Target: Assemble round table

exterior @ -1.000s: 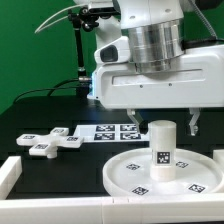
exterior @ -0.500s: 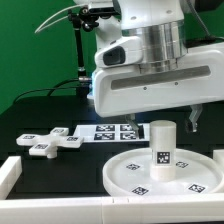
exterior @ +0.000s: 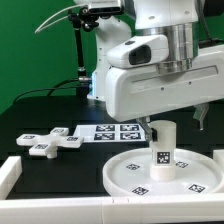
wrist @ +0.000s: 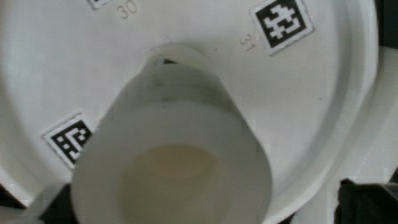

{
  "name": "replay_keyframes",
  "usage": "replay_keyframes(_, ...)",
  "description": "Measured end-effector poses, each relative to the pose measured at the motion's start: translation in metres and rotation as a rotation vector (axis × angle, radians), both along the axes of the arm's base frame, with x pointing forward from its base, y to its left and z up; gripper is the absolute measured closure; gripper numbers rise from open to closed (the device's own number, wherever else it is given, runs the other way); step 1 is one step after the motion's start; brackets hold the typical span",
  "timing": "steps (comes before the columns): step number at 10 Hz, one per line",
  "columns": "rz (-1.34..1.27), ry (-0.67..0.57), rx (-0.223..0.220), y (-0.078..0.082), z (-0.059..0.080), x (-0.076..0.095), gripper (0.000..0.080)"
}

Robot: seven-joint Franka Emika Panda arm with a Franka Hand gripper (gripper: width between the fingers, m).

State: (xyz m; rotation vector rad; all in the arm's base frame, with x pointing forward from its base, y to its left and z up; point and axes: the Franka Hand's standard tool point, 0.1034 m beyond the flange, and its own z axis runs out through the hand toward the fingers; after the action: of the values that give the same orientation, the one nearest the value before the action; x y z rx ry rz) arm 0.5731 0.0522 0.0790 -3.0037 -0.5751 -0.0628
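Exterior view: white tagged post (exterior: 163, 150) on disc (exterior: 118, 177)

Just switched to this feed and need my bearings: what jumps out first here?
The white post stands upright on the round disc, at the exterior view's right, with the open gripper hanging close above it. The cross-shaped foot piece lies apart on the black table, at that view's left.

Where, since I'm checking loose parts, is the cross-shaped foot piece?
In the exterior view, the cross-shaped foot piece lies flat on the black table at the left, beside the marker board and apart from the round disc.
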Motion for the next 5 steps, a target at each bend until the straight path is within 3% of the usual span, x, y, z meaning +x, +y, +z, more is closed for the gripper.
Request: replay_keyframes(5,0.346,-0.025,-0.021,-0.0029,-0.0018,-0.0010,0.0151)
